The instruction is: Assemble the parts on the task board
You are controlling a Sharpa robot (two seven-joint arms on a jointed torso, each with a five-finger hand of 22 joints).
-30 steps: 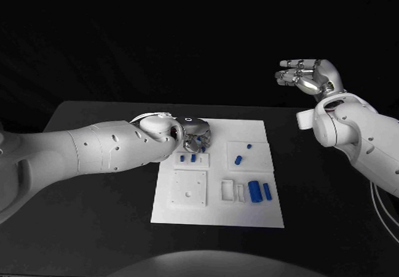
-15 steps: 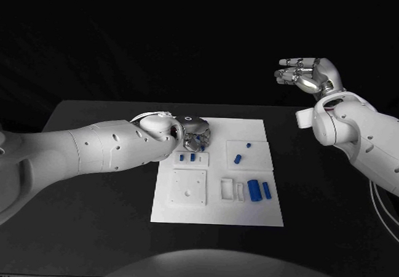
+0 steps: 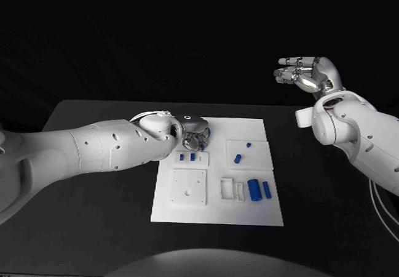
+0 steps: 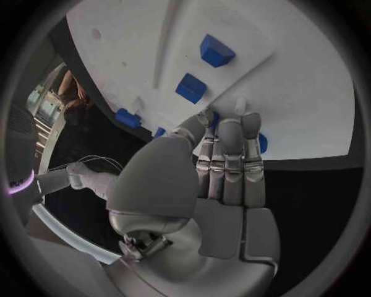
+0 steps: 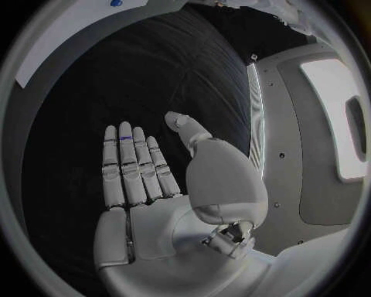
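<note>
While the left silver hand reaches fingertips-down onto the far-left corner of the white rectangular task board, whether it grips anything cannot be told. Small blue parts lie in the board's recesses near its right edge. Well beyond the board, the right hand is raised, empty, fingers apart.
</note>
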